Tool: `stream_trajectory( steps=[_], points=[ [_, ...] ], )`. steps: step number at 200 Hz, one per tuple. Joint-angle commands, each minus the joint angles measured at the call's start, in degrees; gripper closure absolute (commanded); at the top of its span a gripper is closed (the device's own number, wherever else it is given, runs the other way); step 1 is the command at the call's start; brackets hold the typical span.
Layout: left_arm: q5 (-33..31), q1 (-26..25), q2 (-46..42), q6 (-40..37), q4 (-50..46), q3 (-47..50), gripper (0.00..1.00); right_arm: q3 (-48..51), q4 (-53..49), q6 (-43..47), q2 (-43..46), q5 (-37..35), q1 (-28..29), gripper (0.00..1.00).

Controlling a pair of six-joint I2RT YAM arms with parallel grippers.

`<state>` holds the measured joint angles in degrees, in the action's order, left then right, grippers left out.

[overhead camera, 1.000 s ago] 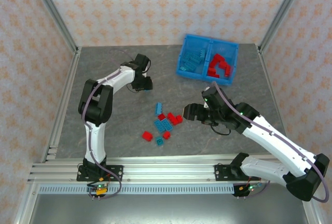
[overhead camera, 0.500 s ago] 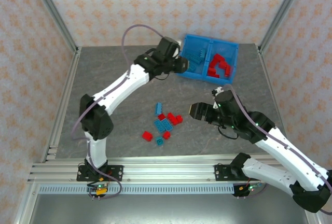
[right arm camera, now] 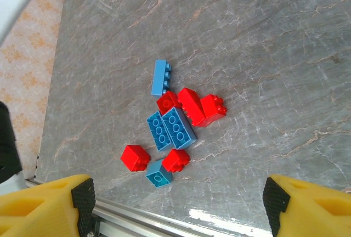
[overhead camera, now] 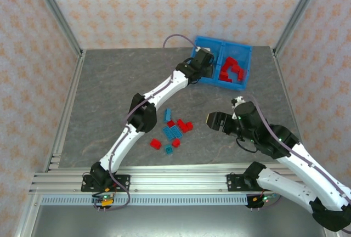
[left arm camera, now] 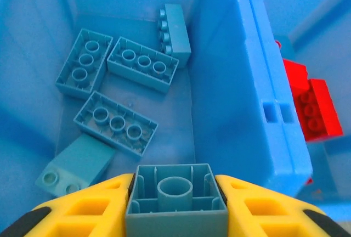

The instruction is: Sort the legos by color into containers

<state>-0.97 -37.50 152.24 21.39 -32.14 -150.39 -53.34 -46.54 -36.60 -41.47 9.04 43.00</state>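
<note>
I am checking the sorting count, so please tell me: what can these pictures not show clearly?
- Top view: the left end effector covers the bin's left compartment, so its bricks are hidden.
- Left wrist view: the held light blue brick is cut off by the bottom edge; the red bricks sit partly behind the divider.
- Top view: the loose pile has studs too small to count.

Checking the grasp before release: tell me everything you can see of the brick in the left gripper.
The light blue brick is smooth plastic, square, seen from its hollow underside: one round tube in the middle, thin ribs on the walls. It sits between the left gripper's yellow fingers, touching both, above the bin's left compartment, where other light blue bricks lie.
</note>
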Motion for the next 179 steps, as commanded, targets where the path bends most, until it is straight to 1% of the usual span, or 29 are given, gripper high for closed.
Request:
stream_trajectory(
  steps=[1,12,26,38,63,73,81,93,114,126,153,179],
  points=[
    [-3.92,-0.03,-0.15,0.90,0.23,-4.58,0.57,-0.62,-2.37,0.30,0.60,-2.61,0.33,0.18],
    [-3.91,-0.05,0.07,1.42,1.23,-4.63,0.53,-0.72,-2.49,0.29,0.58,-2.70,0.33,0.18],
    [-3.89,-0.04,-0.43,1.79,1.64,-4.66,0.43,-0.56,-2.28,0.09,0.60,-2.67,0.33,0.18],
    [-3.39,-0.08,-1.51,1.81,1.24,-4.65,0.39,-0.36,-1.98,-0.04,0.60,-2.61,0.32,0.18],
    [-0.71,-0.17,-5.72,1.68,-2.51,-4.59,0.39,-0.45,-1.47,0.04,0.26,-3.47,0.33,0.18],
    [-0.01,-0.45,-8.81,1.30,-4.49,-3.77,0.40,-0.62,-1.46,-0.01,0.07,-4.17,0.33,0.18],
    [0.66,-0.76,-12.21,0.58,-4.85,-1.36,0.40,-0.62,-1.29,-0.05,-0.07,-4.68,0.33,0.18],
    [1.61,-1.32,-19.34,-0.70,-2.29,6.31,0.41,-0.48,-0.87,-0.01,-0.44,-4.83,0.34,0.18],
    [3.02,-1.79,-35.95,-1.59,9.46,28.31,0.41,-0.35,0.18,0.38,-2.22,-3.83,0.33,0.18],
    [3.21,-1.79,-45.72,-2.79,13.75,38.66,0.41,-0.66,0.74,0.94,-4.06,-2.59,0.33,0.18],
    [2.44,-2.01,-64.89,-9.06,16.48,56.75,0.41,-1.70,3.78,1.73,-10.12,2.11,0.37,0.19],
    [3.57,-3.03,-82.20,-20.80,14.04,71.38,0.39,-3.56,7.99,2.11,-17.86,5.91,0.83,0.20]
  ],
)
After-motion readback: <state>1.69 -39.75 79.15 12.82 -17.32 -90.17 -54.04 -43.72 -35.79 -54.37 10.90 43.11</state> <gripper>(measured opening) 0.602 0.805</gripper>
